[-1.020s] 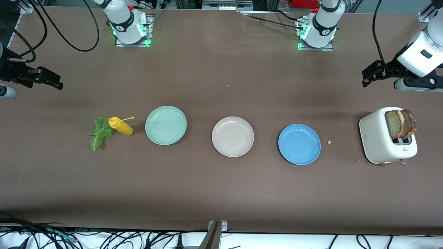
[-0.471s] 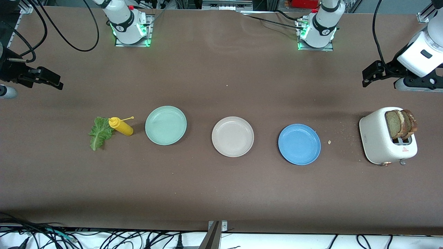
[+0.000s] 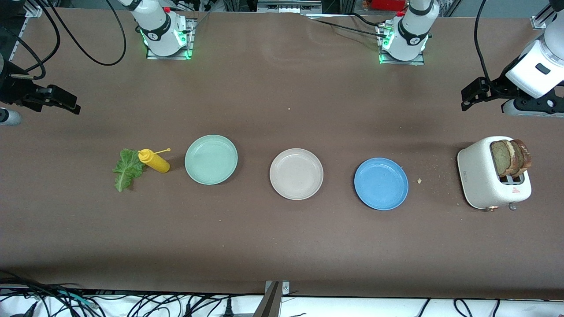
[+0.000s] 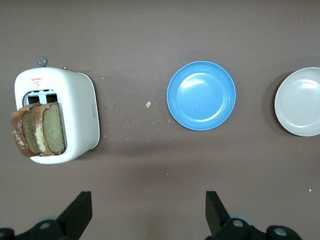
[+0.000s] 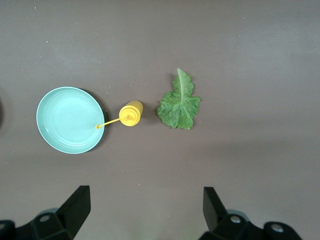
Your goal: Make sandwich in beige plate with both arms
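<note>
The brown matte counter [image 3: 282, 246] carries a row of things, with crumbs scattered near the toaster [image 3: 491, 178]. The beige plate [image 3: 296, 174] sits mid-row, between the mint-green plate [image 3: 211, 159] and the blue plate [image 3: 381, 183]. Two bread slices [image 3: 510, 157] stand in the toaster past the blue plate. The lettuce leaf [image 3: 127, 168] lies touching the yellow bottle [image 3: 153, 161], past the mint-green plate. The left gripper [image 4: 147, 212] hangs over bare counter near the toaster, jaws wide apart and empty. The right gripper [image 5: 145, 210] hangs over bare counter near the lettuce leaf, jaws likewise spread and empty. Cables trail along the counter's edges.
</note>
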Robot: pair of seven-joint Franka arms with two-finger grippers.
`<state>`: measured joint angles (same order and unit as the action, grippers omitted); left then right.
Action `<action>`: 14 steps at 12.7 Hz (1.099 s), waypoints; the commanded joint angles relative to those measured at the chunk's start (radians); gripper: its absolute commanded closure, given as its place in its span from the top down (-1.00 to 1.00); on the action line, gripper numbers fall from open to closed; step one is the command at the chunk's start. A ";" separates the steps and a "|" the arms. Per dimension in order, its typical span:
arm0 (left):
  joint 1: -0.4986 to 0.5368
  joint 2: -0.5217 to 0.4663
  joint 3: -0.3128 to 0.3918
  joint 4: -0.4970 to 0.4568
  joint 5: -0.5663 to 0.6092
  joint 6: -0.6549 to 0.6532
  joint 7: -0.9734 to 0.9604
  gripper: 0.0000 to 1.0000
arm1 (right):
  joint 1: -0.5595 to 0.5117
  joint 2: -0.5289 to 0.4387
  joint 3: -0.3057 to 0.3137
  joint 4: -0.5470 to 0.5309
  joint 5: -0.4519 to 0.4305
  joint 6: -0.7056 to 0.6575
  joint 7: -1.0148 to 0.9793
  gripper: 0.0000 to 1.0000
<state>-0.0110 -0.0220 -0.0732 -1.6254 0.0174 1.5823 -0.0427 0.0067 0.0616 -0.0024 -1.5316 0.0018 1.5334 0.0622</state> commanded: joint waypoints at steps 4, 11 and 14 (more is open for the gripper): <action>0.000 -0.006 0.004 -0.005 0.021 -0.007 0.023 1.00 | 0.002 -0.017 -0.005 -0.012 0.017 -0.004 -0.015 1.00; 0.016 0.074 0.006 0.007 0.035 -0.001 0.021 1.00 | 0.003 -0.017 -0.005 -0.012 0.017 -0.004 -0.015 1.00; 0.097 0.160 0.016 0.053 0.038 0.019 0.024 1.00 | 0.002 -0.017 -0.005 -0.012 0.017 -0.004 -0.015 1.00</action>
<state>0.0390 0.0678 -0.0610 -1.6271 0.0339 1.5948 -0.0428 0.0067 0.0613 -0.0025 -1.5316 0.0019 1.5327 0.0621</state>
